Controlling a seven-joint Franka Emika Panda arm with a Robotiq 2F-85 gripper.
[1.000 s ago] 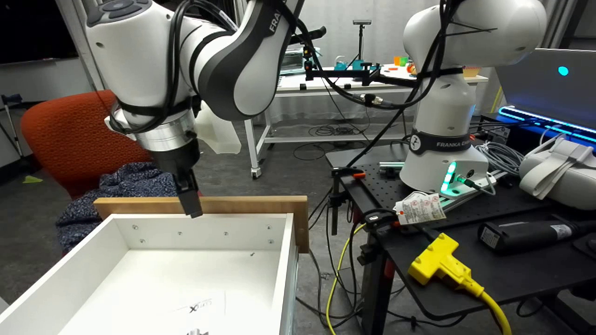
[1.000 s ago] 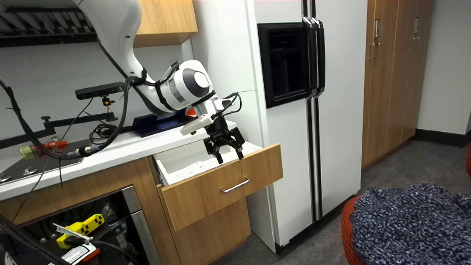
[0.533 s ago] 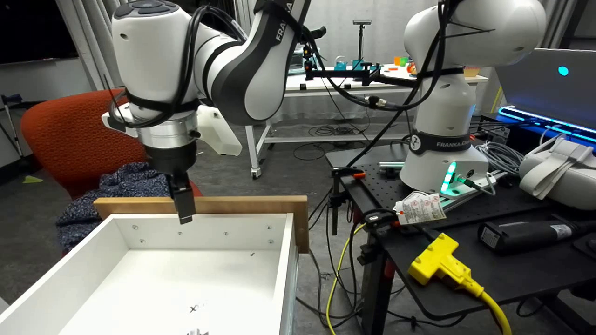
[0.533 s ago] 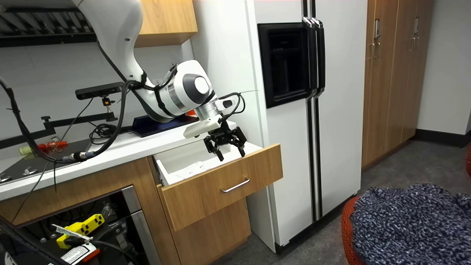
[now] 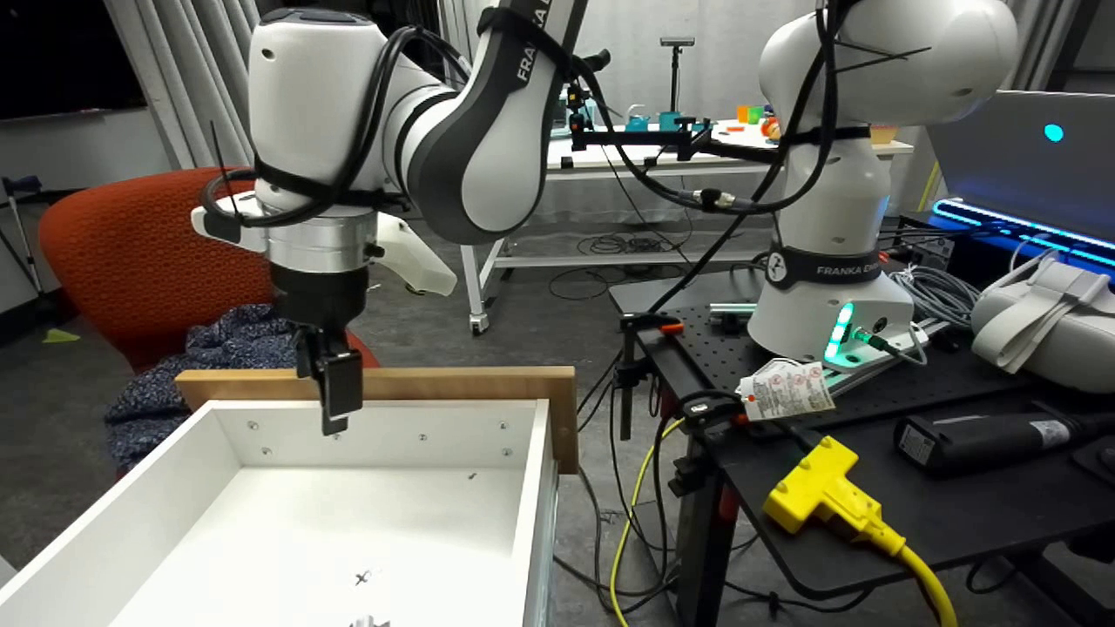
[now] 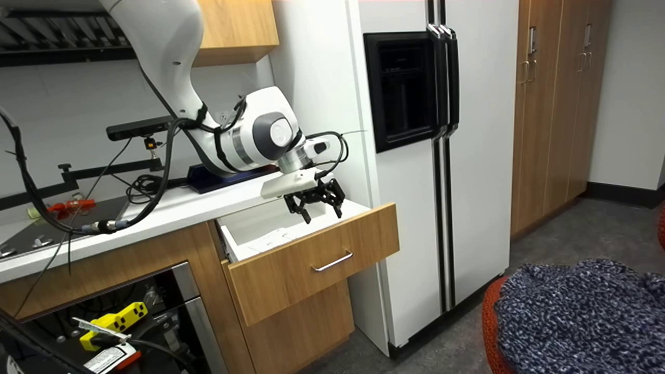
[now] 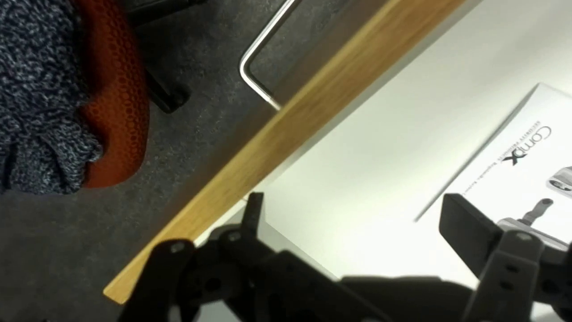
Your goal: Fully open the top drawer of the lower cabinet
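The top drawer stands pulled out from the cabinet, with a tan wood front [image 6: 291, 278] and a white inside [image 5: 348, 514]. Its silver bar handle [image 6: 332, 261] is on the outer face; it also shows in the wrist view [image 7: 257, 51]. My gripper [image 6: 323, 217] is open and empty, pointing down above the drawer, just inside the front panel. In the wrist view the gripper's [image 7: 353, 197] fingers are wide apart, with the drawer's wood edge [image 7: 286, 125] to their left and the drawer floor between them. In an exterior view, the gripper [image 5: 334, 425] appears side-on before the inner front wall.
A printed paper [image 7: 505, 165] lies in the drawer. An orange chair [image 5: 148, 252] with a dark cloth [image 6: 582, 317] stands beyond the drawer front. A fridge [image 6: 332, 104] stands beside the cabinet, and a white counter [image 6: 202, 210] lies behind. A black cart [image 5: 836, 514] holds the arm's base.
The wrist has swung from tilted to nearly upright, and the gripper now points mostly down, a little farther inward from the drawer front. The gripper stays open. The drawer has not moved.
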